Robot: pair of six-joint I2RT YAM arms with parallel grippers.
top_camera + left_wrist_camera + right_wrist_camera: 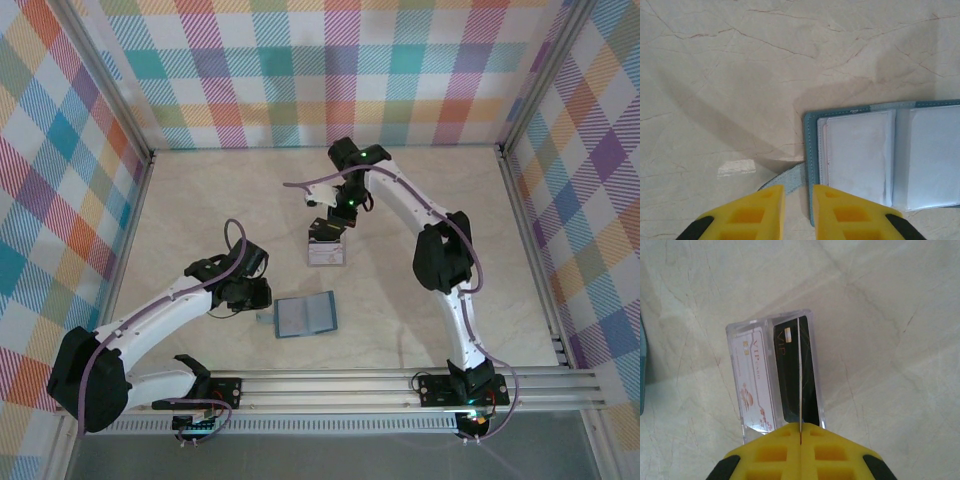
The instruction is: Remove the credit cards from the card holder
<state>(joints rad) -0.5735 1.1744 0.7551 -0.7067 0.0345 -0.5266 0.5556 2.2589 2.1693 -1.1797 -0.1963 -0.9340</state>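
A credit card (800, 370) is clamped edge-on in the right gripper (800, 428) above a clear tray (737, 332). "VIP" is read on the white card (755, 380) and black card (789, 385) inside; finer print is illegible. The card holder (880, 155) is seen open, its right part cropped, beside the narrowly parted left gripper (798, 200).

Left pincer (796, 196) slightly parted, right pincer (801, 429) pressed closed.

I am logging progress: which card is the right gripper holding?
The edge-on card, pinched in the right gripper; the white card and black card lie flat in the clear tray.
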